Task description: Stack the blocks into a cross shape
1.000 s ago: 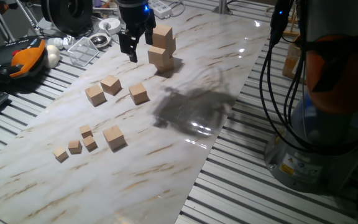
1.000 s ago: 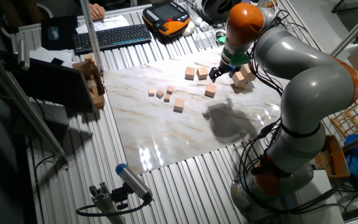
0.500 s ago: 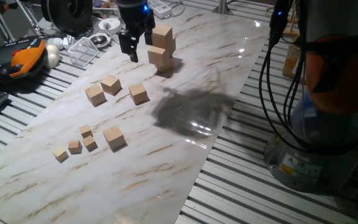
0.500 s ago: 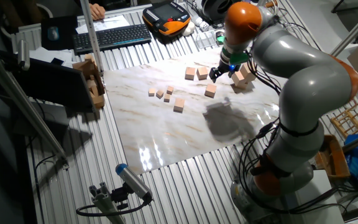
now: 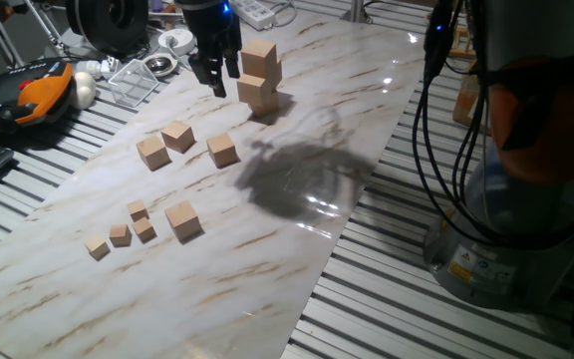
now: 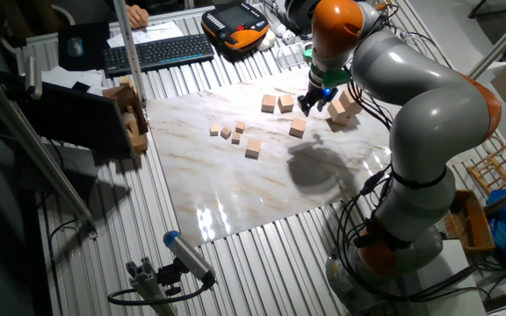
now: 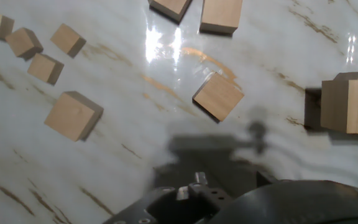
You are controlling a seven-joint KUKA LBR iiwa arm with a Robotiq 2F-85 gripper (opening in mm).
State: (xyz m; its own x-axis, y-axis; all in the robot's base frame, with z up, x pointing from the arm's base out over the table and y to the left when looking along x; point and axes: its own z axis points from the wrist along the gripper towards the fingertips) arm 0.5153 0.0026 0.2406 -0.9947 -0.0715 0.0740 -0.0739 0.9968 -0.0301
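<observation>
A stack of light-tan blocks stands at the far end of the marble board; it also shows in the other fixed view and at the right edge of the hand view. Loose blocks lie nearer: one, a pair, and one. In the hand view they show as a tilted block, two at the top and one on the left. My gripper hangs just left of the stack, open and empty, not touching it. Its fingers show at the bottom edge of the hand view.
Several tiny wooden cubes lie at the near left of the board. A clear plastic box, a white cup and an orange pendant sit beyond the board's left edge. The robot base stands to the right.
My gripper has hardly moved. The blocks have not moved.
</observation>
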